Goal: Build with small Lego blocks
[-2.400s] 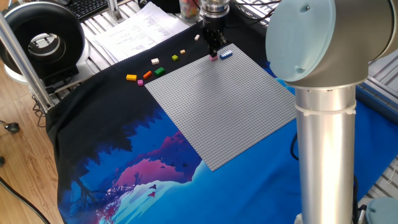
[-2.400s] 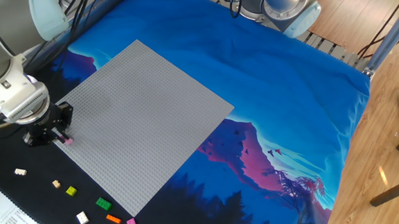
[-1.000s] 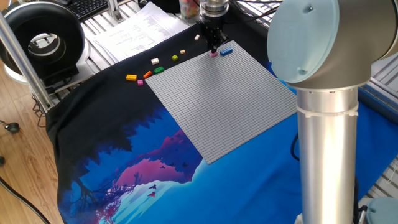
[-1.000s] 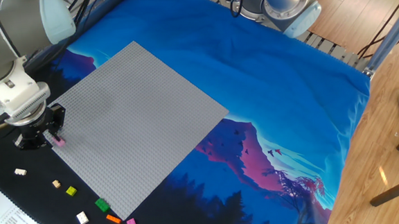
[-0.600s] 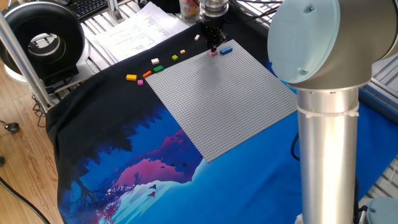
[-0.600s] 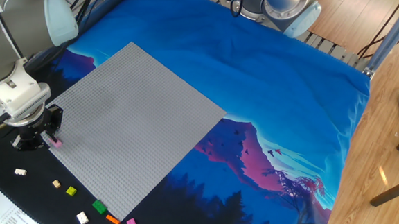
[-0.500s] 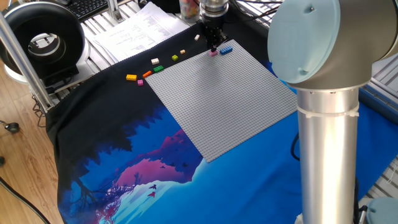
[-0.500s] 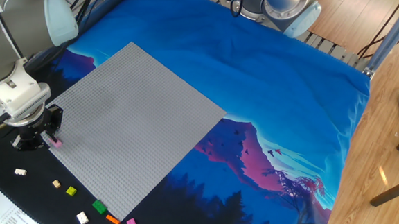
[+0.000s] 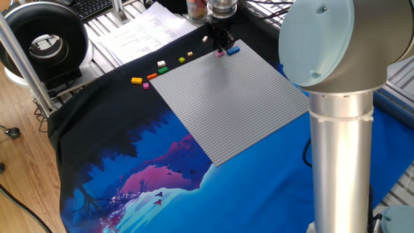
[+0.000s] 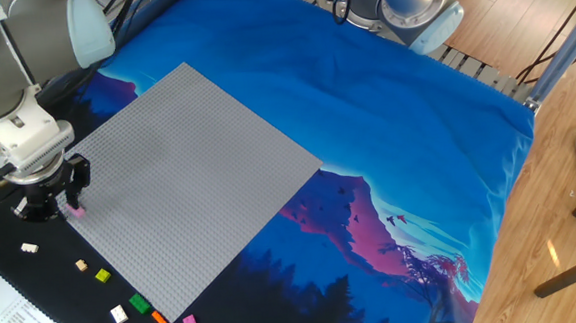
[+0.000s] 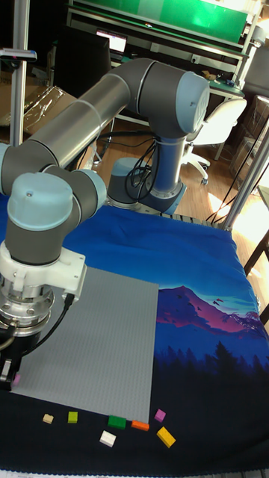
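My gripper (image 9: 220,46) stands at the far corner of the grey baseplate (image 9: 226,97), shut on a small pink brick (image 9: 220,53) that touches the plate's studs. A blue brick (image 9: 233,50) sits right beside it on the plate's edge. In the other fixed view the gripper (image 10: 68,200) holds the pink brick (image 10: 74,209) at the plate's left corner. The tall fixed view shows the gripper (image 11: 11,372) low at the left. Loose small Lego blocks lie along the plate's edge: yellow (image 9: 136,81), orange (image 9: 152,76), green (image 9: 162,70), white (image 9: 161,63).
Printed paper sheets (image 9: 145,32) lie beyond the bricks, with a black round device (image 9: 42,42) at the far left. The arm's large grey column (image 9: 336,129) stands at the right. A blue printed cloth (image 10: 386,125) covers the table.
The gripper with the pink brick has shifted slightly, and the baseplate has slid with it towards the loose bricks. The plate's edge has pushed the green brick.
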Robot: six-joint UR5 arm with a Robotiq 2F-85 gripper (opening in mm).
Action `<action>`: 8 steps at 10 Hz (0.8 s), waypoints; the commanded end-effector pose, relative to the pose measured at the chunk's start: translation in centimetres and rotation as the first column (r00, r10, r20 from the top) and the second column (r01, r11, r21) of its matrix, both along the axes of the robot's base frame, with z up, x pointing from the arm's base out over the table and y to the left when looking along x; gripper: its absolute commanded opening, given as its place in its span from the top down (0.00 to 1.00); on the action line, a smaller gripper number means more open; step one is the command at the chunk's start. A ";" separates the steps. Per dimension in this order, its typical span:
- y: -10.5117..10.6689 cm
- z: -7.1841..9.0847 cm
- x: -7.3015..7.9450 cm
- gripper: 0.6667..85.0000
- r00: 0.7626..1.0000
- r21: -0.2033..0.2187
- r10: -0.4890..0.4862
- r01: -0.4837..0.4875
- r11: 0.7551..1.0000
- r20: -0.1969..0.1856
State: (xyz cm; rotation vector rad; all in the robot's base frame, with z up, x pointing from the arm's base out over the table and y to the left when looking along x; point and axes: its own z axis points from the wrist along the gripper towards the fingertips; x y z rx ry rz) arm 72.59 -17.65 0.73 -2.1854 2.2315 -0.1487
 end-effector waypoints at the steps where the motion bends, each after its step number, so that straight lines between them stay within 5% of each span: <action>1: 0.3 0.0 -0.8 0.60 0.999 0.037 -0.014 0.015 0.999 -0.030; 8: -0.5 2.6 -2.5 0.61 0.993 0.024 -0.102 0.104 0.994 -0.065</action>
